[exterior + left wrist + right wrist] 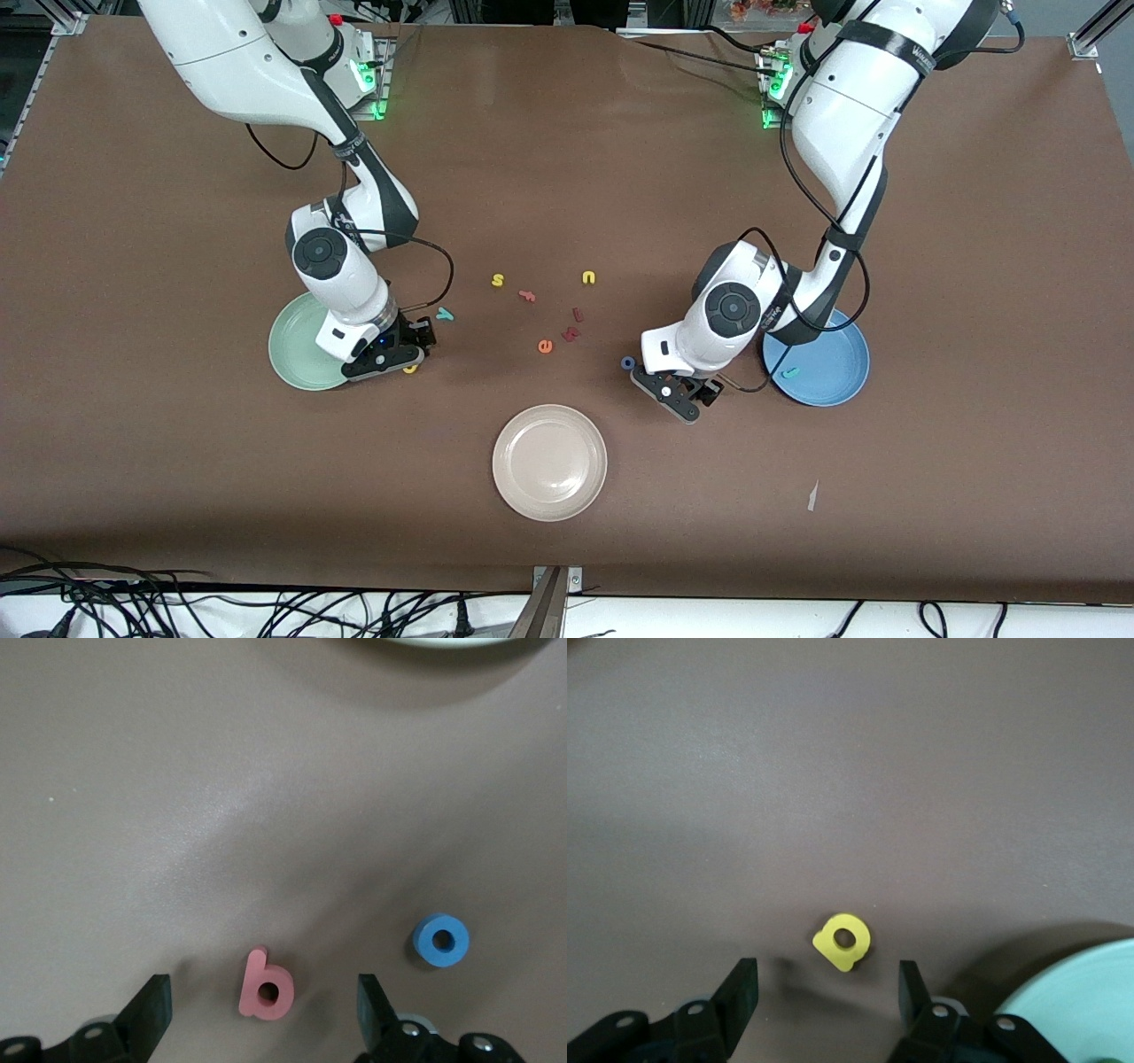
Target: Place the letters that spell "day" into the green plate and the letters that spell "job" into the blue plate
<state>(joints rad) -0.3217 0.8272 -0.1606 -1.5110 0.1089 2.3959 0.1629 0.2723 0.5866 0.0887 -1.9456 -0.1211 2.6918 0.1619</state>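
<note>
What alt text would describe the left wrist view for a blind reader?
A pink-red letter b lies flat on the brown table between the open left gripper fingers, with a blue ring o beside it.

High front overview, two close downward wrist views

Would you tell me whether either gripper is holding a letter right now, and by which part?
Neither. The left gripper stands open around the pink b on the table; the right gripper is open around the yellow a.
</note>
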